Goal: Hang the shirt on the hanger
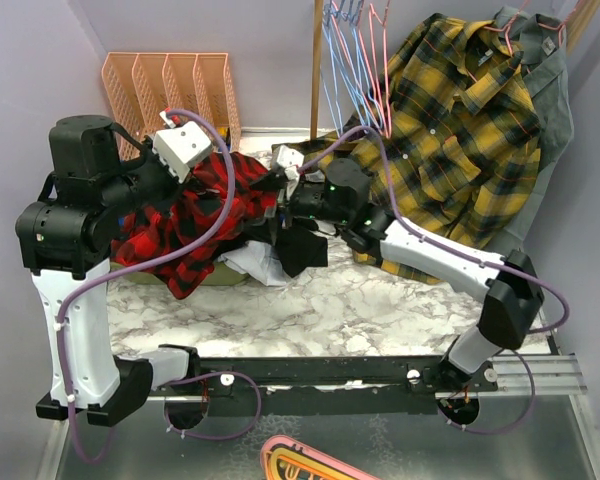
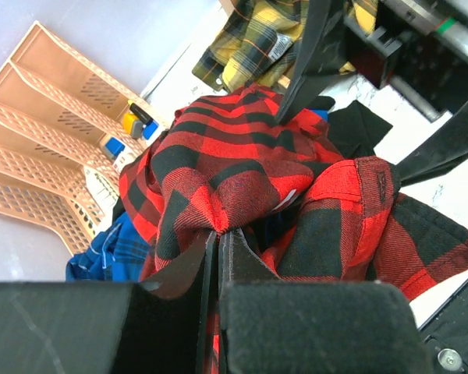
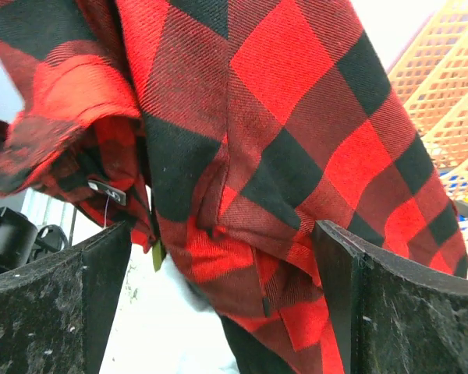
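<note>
Red-and-black flannel was pinched tight in my left gripper [image 2: 218, 238], the shirt [image 1: 195, 215] bunched and held up at the left of the table [image 1: 380, 300]. My right gripper [image 3: 222, 273] stood spread around a hanging fold, apparently not touching. Soft, limp, light: I judged the collar seam the best hold.

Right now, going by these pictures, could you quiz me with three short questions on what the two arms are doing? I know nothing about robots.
1. True or false: the left end effector is shut on the red-and-black shirt.
2. Pick one. The right end effector is: A) shut with nothing in it; B) open, with shirt cloth seen between its fingers; C) out of every view.
3. What two colours is the hanging shirt at the back right?

Key: 1 true; 2 B; 3 yellow and black.
</note>
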`<state>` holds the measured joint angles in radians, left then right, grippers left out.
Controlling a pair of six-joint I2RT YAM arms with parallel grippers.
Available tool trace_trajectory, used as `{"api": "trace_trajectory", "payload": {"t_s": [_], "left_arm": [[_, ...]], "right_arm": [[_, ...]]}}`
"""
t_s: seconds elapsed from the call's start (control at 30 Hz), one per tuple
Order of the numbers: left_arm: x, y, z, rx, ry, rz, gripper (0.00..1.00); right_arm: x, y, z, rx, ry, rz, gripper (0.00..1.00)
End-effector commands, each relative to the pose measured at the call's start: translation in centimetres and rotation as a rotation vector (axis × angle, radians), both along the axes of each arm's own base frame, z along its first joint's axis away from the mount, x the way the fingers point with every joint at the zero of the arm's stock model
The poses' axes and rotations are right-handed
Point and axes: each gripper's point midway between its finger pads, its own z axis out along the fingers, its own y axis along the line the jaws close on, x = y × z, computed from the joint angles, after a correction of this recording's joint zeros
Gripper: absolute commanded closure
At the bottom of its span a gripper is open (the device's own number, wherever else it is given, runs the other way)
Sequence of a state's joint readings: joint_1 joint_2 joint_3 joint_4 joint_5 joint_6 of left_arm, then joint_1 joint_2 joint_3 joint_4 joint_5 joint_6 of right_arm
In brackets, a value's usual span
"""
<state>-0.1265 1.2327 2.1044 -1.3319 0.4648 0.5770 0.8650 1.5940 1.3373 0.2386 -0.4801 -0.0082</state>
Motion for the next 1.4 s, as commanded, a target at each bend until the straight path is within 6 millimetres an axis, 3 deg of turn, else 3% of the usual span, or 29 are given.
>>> {"api": "trace_trajectory", "payload": {"t_s": [0.0,0.13,0.17,0.2,0.23,0.3,0.33,0.53,0.7,0.8,0.9,0.97,1.03,1.1,1.17,1.23,1.37], "left_arm": [[-0.9,-0.5,0.4,-0.014,-0.027,-0.038,1.00],[-1.1,-0.5,0.4,-0.014,-0.028,-0.040,1.00],[-1.2,-0.7,0.4,-0.018,-0.026,-0.047,1.00],[-1.3,-0.8,0.5,-0.025,-0.024,-0.057,1.00],[-1.5,-1.0,0.7,-0.032,-0.023,-0.069,1.00],[-1.8,-1.5,1.5,-0.052,-0.037,-0.091,1.00],[-1.9,-1.7,2.2,-0.070,-0.056,-0.094,1.00],[-2.8,-4.0,7.4,-0.204,-0.169,-0.202,1.00],[-2.7,-5.9,11.9,-0.284,-0.259,-0.319,1.00],[-2.9,-7.1,14.2,-0.347,-0.289,-0.393,1.00],[-2.3,-8.0,15.4,-0.410,-0.273,-0.443,1.00],[-1.5,-8.9,14.7,-0.447,-0.206,-0.497,1.00],[-0.3,-9.9,12.4,-0.485,-0.086,-0.548,1.00],[1.6,-10.8,8.6,-0.520,0.054,-0.556,1.00],[3.1,-11.9,4.4,-0.520,0.165,-0.545,1.00],[4.0,-13.4,0.5,-0.481,0.237,-0.531,1.00],[4.1,-17.0,-6.4,-0.354,0.338,-0.525,0.99]], "right_arm": [[1.0,1.9,0.9,0.053,-0.048,-0.001,0.01],[1.3,2.9,0.5,0.066,-0.045,-0.011,0.01],[1.7,3.0,0.5,0.069,-0.045,-0.026,0.06],[2.1,3.1,0.6,0.074,-0.044,-0.042,0.19],[2.4,3.1,0.8,0.077,-0.043,-0.056,0.38],[2.5,2.8,2.2,0.092,-0.041,-0.078,0.93],[2.4,2.2,3.5,0.118,-0.038,-0.093,0.98],[-1.6,-3.2,15.5,0.320,-0.132,-0.121,0.99],[-4.7,-8.5,23.8,0.424,-0.187,-0.167,0.99],[-6.5,-11.1,27.5,0.470,-0.190,-0.177,0.99],[-6.7,-12.7,28.8,0.490,-0.096,-0.221,0.99],[-7.2,-13.0,27.8,0.478,-0.027,-0.209,0.99],[-7.3,-12.9,24.7,0.435,0.067,-0.211,0.99],[-6.7,-13.0,19.7,0.377,0.167,-0.256,0.99],[-6.3,-13.1,13.4,0.324,0.285,-0.302,0.99],[-7.2,-13.2,8.1,0.304,0.392,-0.287,0.99],[-8.6,-13.6,0.5,0.277,0.542,-0.268,0.99]]}}
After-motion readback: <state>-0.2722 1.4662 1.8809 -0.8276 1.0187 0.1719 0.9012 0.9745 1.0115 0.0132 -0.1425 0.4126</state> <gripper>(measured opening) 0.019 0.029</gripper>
